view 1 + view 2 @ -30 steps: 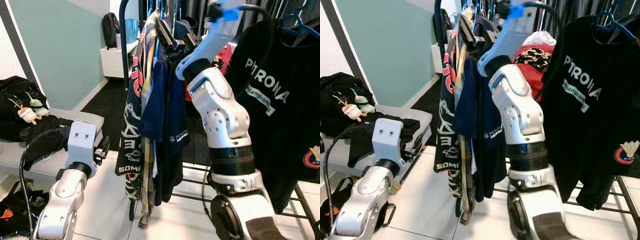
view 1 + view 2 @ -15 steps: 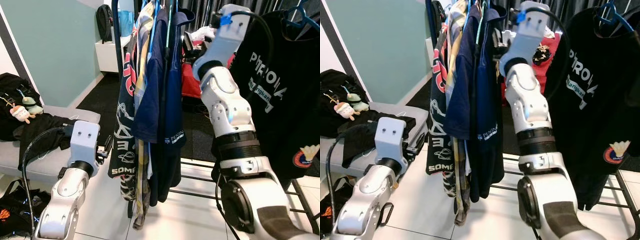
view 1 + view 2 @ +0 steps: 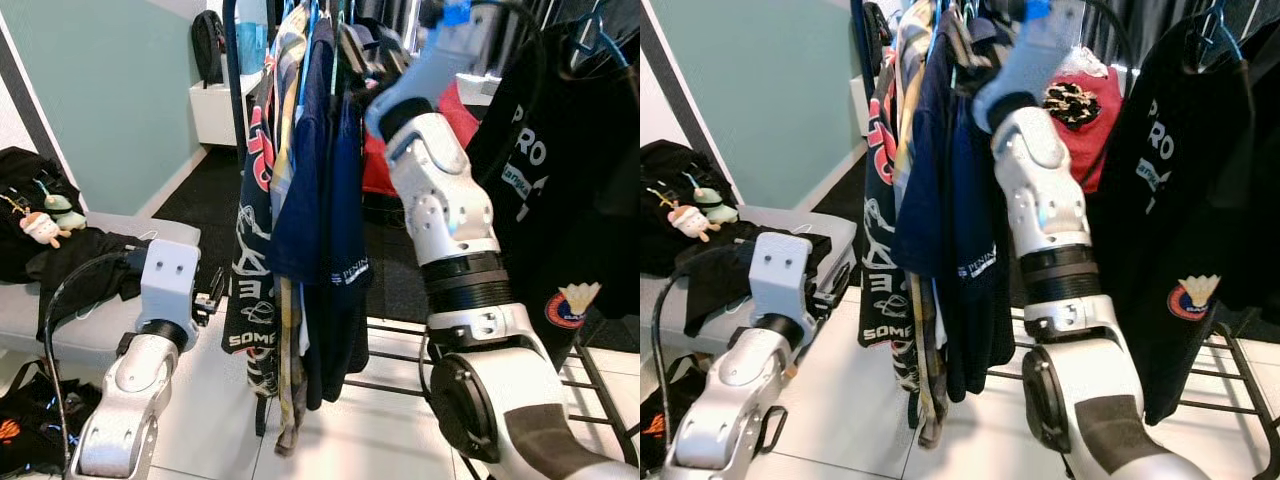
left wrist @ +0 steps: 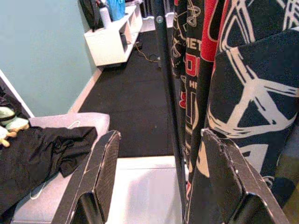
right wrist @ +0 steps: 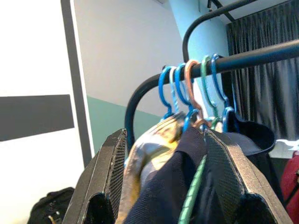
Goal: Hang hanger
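Note:
A black clothes rail (image 5: 261,53) carries several coloured hanger hooks (image 5: 191,79), blue, white, orange and green. Patterned and navy shirts (image 3: 330,200) hang from them. My right arm is raised high, and my right gripper (image 5: 164,135) is open just below the rail, facing the hooks with nothing held. It appears blurred beside the shirt collars (image 3: 365,55). To the right, a black printed shirt (image 3: 545,190) hangs on a blue hanger (image 3: 592,30). My left gripper (image 4: 160,135) is low and open beside the rack's upright post (image 4: 166,93), with nothing in it.
A grey bench (image 3: 60,320) on the left holds black clothes (image 3: 85,265), small plush toys (image 3: 40,225) and a black bag. A white shelf unit (image 3: 215,105) stands at the back. The rack's floor bars (image 3: 400,385) run across the white tiles.
My right arm has shifted slightly left at the hung shirts' collars. The black printed shirt has turned partly away. The left arm has stayed put.

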Robot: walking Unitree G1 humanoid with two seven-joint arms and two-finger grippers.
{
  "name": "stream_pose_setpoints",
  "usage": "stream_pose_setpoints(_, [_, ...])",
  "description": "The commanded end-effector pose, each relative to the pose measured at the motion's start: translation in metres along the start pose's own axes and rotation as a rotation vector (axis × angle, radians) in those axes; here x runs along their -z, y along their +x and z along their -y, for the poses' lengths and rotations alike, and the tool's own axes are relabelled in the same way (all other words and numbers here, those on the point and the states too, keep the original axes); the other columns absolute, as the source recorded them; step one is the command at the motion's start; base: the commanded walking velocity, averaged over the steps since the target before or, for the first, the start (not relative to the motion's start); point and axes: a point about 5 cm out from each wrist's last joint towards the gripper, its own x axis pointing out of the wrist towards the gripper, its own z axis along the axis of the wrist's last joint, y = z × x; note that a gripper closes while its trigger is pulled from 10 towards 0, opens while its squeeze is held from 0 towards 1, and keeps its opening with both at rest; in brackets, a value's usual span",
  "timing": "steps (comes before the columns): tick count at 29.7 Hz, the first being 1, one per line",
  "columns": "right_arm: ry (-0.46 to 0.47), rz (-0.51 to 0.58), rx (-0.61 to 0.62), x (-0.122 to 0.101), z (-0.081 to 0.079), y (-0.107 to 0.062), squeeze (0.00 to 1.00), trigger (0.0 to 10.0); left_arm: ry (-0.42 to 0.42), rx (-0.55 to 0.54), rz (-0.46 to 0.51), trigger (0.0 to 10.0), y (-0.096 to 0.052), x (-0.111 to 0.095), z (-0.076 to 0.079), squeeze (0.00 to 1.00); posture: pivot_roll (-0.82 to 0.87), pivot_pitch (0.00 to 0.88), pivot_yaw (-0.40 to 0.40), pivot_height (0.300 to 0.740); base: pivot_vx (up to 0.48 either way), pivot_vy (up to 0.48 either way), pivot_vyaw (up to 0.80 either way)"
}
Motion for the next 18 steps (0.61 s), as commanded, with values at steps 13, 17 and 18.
stream_pose_setpoints(13, [-0.286, -0.188, 0.245, 0.030, 0.024, -0.003, 0.00, 10.0, 0.008, 0.001, -0.003, 10.0, -0.001, 0.004, 0.001, 0.00, -0.09, 0.136, -0.007, 0.740, 0.000, 0.000, 0.00])
stream_pose_setpoints(17, [-0.380, -0.134, 0.313, 0.022, 0.034, -0.004, 0.00, 10.0, 0.006, 0.002, -0.006, 10.0, -0.002, 0.004, 0.001, 0.00, -0.09, 0.138, -0.005, 0.740, 0.000, 0.000, 0.00])
stream_pose_setpoints(18, [-0.407, -0.113, 0.321, 0.018, 0.036, -0.005, 0.00, 10.0, 0.006, 0.002, -0.006, 10.0, -0.002, 0.004, 0.002, 0.00, -0.09, 0.139, -0.004, 0.740, 0.000, 0.000, 0.00])
